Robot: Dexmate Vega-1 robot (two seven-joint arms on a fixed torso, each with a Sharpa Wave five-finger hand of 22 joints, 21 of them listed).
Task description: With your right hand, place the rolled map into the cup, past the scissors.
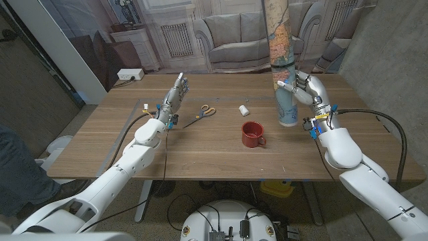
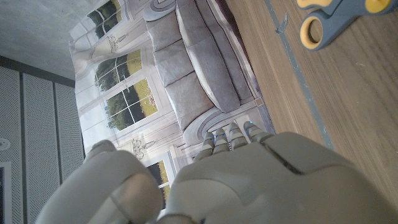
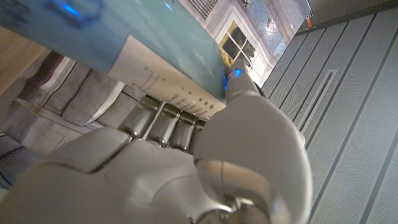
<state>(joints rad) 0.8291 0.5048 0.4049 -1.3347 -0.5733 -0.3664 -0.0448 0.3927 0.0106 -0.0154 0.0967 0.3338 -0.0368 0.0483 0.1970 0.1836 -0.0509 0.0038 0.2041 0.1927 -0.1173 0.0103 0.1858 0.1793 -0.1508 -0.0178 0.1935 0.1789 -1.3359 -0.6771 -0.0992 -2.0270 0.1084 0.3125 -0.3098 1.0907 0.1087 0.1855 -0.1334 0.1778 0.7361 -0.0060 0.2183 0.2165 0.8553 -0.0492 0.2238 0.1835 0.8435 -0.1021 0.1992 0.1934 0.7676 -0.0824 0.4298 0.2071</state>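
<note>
I am gripping the tall rolled paper map (image 1: 283, 63) upright in my right hand (image 1: 302, 90), fingers (image 1: 289, 86) wrapped around it, right of the red ceramic cup (image 1: 252, 134); left hand (image 1: 175, 96) is holding nothing, fingers straight.

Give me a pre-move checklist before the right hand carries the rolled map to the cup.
1. Right hand grips the tall rolled paper map, upright: ok.
2. Map's lower end clear of the table: cannot tell.
3. Red ceramic cup upright, mouth open: ok.
4. Yellow-handled scissors lie left of the cup, off the path: ok.
5. Small white cylinder stands behind the cup, apart: ok.
6. Left hand holds nothing, away from the cup: ok.
</note>
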